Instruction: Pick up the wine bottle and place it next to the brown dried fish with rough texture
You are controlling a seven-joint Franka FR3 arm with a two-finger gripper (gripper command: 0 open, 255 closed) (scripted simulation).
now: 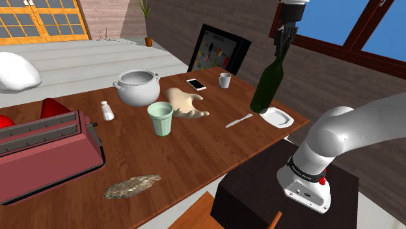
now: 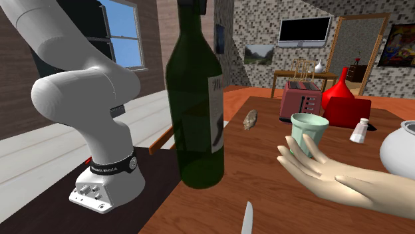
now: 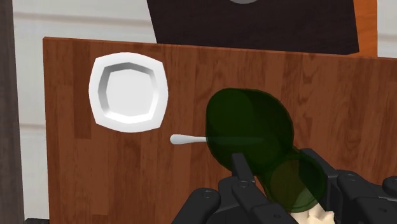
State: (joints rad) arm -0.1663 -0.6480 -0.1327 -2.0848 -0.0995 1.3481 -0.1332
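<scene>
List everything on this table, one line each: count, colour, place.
wine bottle: one, dark green, lifted over the knife
dried fish: one, brown, table's near edge in the shoulder view
toaster: one, red, shoulder view's left
cup: one, pale green, mid-table
pot: one, white, behind the cup
shaker: one, white, between toaster and pot
glove: one, beige, beside the cup
phone: one, white, far edge
mug: one, white, near the phone
knife: one, pale, beside the plate
plate: one, white, corner nearest the stand
table: one, brown wood
arm: one, white, on the stand
hand: one, black, shut on the bottle's neck
</scene>
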